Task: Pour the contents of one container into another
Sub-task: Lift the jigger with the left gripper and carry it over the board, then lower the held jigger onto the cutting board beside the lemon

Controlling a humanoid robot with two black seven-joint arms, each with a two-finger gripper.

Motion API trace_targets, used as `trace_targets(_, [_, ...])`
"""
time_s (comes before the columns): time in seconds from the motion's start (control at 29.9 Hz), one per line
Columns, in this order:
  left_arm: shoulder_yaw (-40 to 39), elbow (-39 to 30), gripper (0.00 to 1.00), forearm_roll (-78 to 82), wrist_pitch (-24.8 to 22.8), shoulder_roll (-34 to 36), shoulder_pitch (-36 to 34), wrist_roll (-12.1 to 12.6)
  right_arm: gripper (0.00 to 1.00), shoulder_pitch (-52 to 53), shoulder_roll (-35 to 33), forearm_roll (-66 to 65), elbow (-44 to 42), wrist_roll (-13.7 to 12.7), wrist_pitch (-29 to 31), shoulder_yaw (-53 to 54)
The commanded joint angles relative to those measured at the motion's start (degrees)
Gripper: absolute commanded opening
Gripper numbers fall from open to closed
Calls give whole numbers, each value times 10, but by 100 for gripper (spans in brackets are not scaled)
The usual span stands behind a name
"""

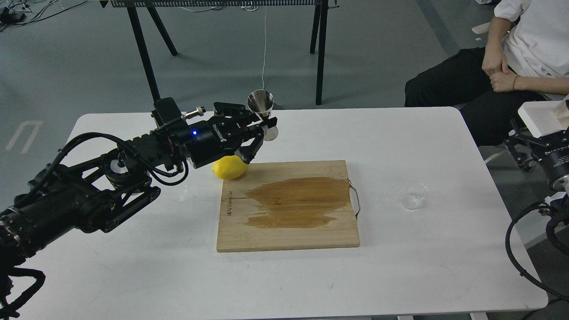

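The steel jigger (261, 105) hangs upright in the air above the table's back middle, just beyond the lemon, mouth up. My left gripper (261, 128) is shut on its narrow waist, and the left arm reaches in from the lower left. The clear cup (413, 195) stands alone on the white table (133, 266) to the right of the cutting board. My right gripper (526, 149) is off the table's right edge, well right of the cup. It is partly cut off, and its fingers cannot be told apart.
A wooden cutting board (289, 231) with a dark wet stain lies mid-table. A yellow lemon (227, 170) rests at the board's back left corner, under my left wrist. A seated person (511, 66) is behind the table's right corner.
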Motion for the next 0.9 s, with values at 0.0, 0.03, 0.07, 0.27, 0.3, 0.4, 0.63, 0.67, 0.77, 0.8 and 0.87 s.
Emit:
trace_targets(0.0, [14,31,5,2,-1,-47,8,0,100,-1,0,0,0,0,0,1])
trace_targets(0.03, [25,44,5,2,-1,-59,10,0,100,-1,0,0,0,0,0,0])
trace_targets(0.07, [40,57,5,2,0,-66,9,0,100,-1,0,0,1,0,0,1])
trace_targets(0.27, [77,82,5,2,3,-95,20,0,100,0,1,0,1,0,0,2])
trace_targets(0.3, [78,90,5,2,3,-100,22,0,100,0,1,0,1,0,0,2])
trace_targets(0.4, [79,110,6,2,3,-119,23,0,100,0,1,0,1,0,0,2])
trace_targets(0.63, [76,157,6,2,4,-142,47,0,100,0,-5,-1,2,0,0,1])
trace_targets(0.67, [76,166,6,2,5,-147,47,0,100,0,-5,0,2,0,0,1])
trace_targets(0.77, [76,192,6,2,6,-162,46,0,100,0,-4,0,1,0,0,1])
trace_targets(0.8, [75,197,7,2,6,-164,46,0,100,0,-4,-1,1,0,0,1])
trace_targets(0.87, [75,204,7,2,6,-165,45,0,100,1,-3,-1,1,0,0,1])
